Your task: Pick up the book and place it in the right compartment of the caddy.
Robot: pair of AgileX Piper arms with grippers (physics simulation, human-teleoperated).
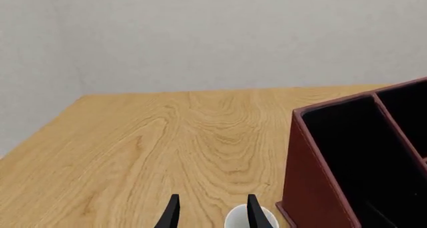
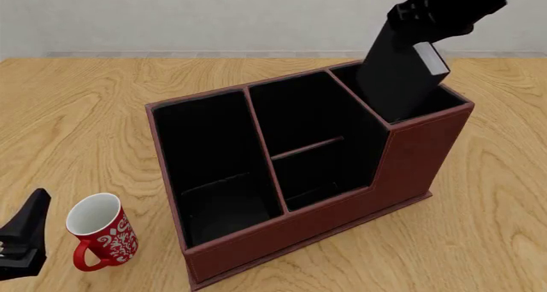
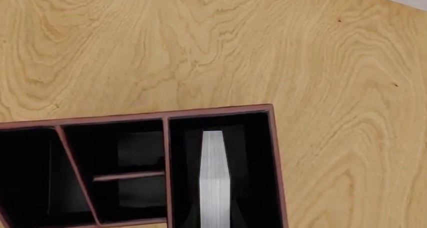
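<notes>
The black book (image 2: 398, 74) with white page edges is tilted, and its lower end is inside the right compartment (image 2: 451, 95) of the reddish-brown caddy (image 2: 410, 157). My right gripper (image 2: 419, 15) is shut on the book's upper end, above the caddy's far right corner. In the right wrist view the page edges (image 3: 215, 183) stand inside that narrow section (image 3: 250, 163); the fingertips show at the bottom edge, on either side of them. My left gripper (image 2: 25, 234) is open and empty at the front left, low over the table; it also shows in the left wrist view (image 1: 212, 215).
A red-and-white mug (image 2: 98, 237) stands upright just right of my left gripper, front left of the caddy; its rim (image 1: 240, 220) shows beside one finger. The caddy's wide section (image 2: 209, 170) and middle section with a crossbar (image 2: 308, 148) hold nothing.
</notes>
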